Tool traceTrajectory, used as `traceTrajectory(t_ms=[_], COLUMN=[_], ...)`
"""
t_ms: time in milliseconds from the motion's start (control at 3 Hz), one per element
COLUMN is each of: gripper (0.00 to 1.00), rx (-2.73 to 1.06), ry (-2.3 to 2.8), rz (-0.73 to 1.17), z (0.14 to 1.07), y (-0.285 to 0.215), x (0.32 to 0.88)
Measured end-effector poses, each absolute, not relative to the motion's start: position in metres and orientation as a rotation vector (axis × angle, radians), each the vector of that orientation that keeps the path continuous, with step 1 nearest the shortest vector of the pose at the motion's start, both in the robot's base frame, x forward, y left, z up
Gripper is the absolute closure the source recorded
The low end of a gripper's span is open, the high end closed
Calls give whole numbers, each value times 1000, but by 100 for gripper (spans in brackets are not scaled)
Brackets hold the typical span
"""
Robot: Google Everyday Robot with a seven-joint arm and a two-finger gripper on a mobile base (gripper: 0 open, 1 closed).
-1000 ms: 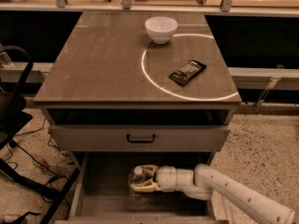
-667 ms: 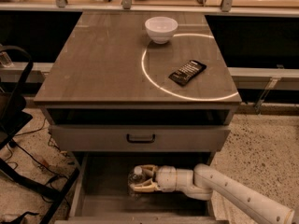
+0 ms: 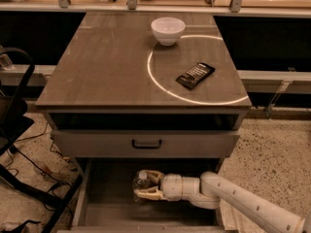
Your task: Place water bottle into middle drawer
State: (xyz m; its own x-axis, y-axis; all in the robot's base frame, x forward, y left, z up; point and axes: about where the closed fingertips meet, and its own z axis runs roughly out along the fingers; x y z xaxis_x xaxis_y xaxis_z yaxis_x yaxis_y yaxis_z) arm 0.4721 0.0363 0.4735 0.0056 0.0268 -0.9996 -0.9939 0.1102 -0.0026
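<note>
The middle drawer is pulled out below the cabinet, a wide grey box with a flat floor. The water bottle, clear with a white cap, stands inside it near the middle. My gripper reaches in from the right on a white arm, and its pale fingers sit on either side of the bottle, opening around it. The bottle's lower part is hidden by the fingers.
Above it is a closed grey drawer front with a dark bar handle. On the cabinet top stand a white bowl and a dark snack packet. A black chair frame and cables lie at the left.
</note>
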Motion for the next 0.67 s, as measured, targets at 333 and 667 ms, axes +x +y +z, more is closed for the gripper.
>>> traceTrajectory(t_ms=[333,667], gripper=[0,0], rx=[-1112,-1112], ry=[1233,1233], rz=[1142,1143], z=[474,474], y=[39,39], x=[471,471])
